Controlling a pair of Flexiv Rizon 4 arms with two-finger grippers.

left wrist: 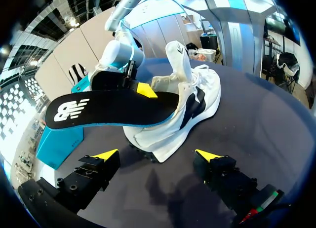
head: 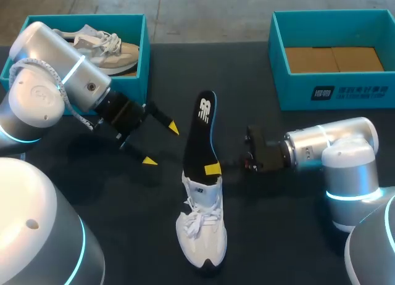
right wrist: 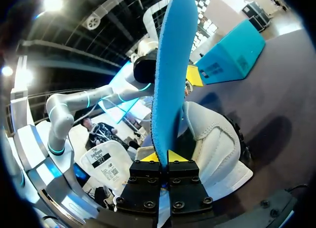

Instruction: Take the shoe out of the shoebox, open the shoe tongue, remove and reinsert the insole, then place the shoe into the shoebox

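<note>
Sitting at the far left corner of the dark matte table: the left box, teal, holding a beige boxed shoe. The left arm is coming in from the left, just in front of that box. The left gripper is hovering over bare tabletop, fingers spread wide and gripping nothing, tips pointing at the insole but staying apart from it.

Mid-table, the shoe is resting on its sole, white, with the toe toward the near edge and the tongue standing up. The insole, black on top and blue underneath, is sticking out of the shoe's opening. One end is sitting inside the collar and the rest is angling up and away over the table toward the far edge. It is casting a soft shadow on the surface beside the shoe.

The right arm is reaching in low from the right. The right gripper is pinching the insole's edge just above the shoe opening, yellow tips pressed on it from both sides.

At the far right corner the right box is sitting well apart from the shoe, teal, its brown cardboard floor showing. The tabletop is showing only faint sheen and arm shadows between these things.
</note>
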